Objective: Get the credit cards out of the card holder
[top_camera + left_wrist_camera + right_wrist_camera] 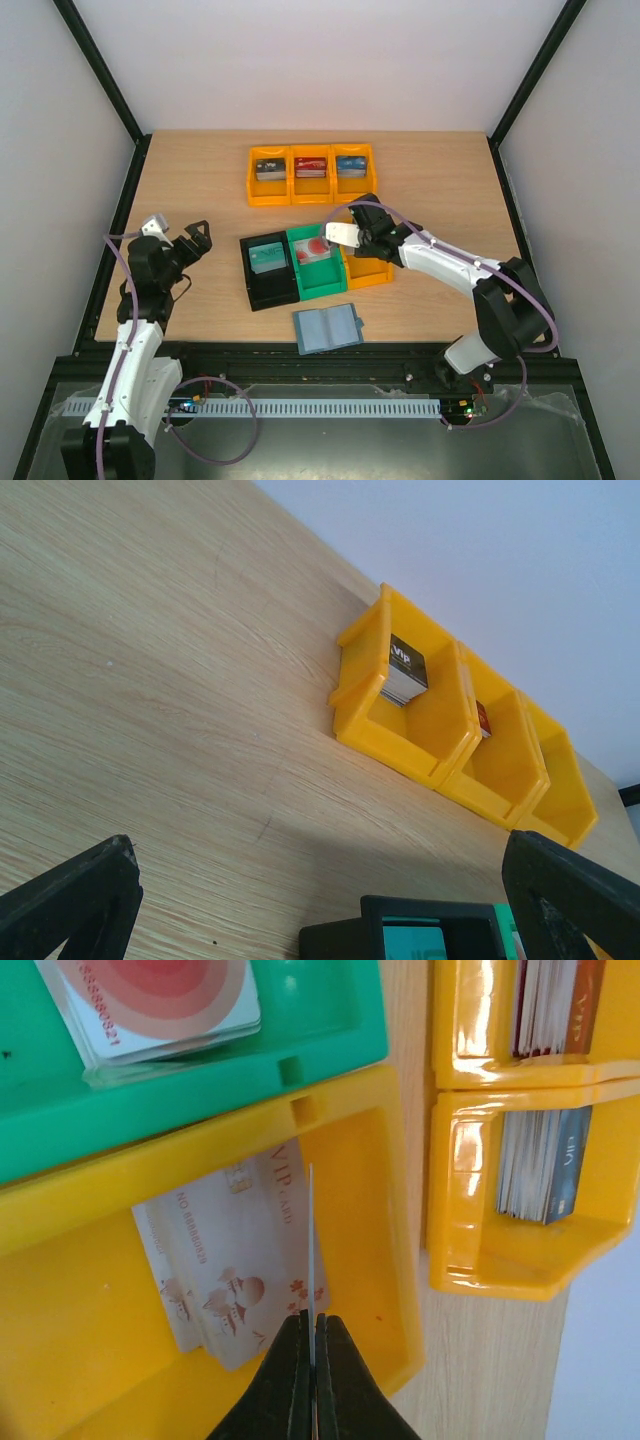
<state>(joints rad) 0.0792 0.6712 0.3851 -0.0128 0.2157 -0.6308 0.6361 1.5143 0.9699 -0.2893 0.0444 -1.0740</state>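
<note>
While the left pincer [195, 238] hangs released over the counter [200, 190], the right pincer [312, 1322] clenches a credit card [311, 1230] edge-on above a yellow bin [372, 1260]. Card holder [328, 328] lies open by the counter's near edge.

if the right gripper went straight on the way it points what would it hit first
Most likely the beige VIP card lying in the yellow bin beneath it, with the thin card pinched in the right gripper touching first; depth is unclear.
</note>
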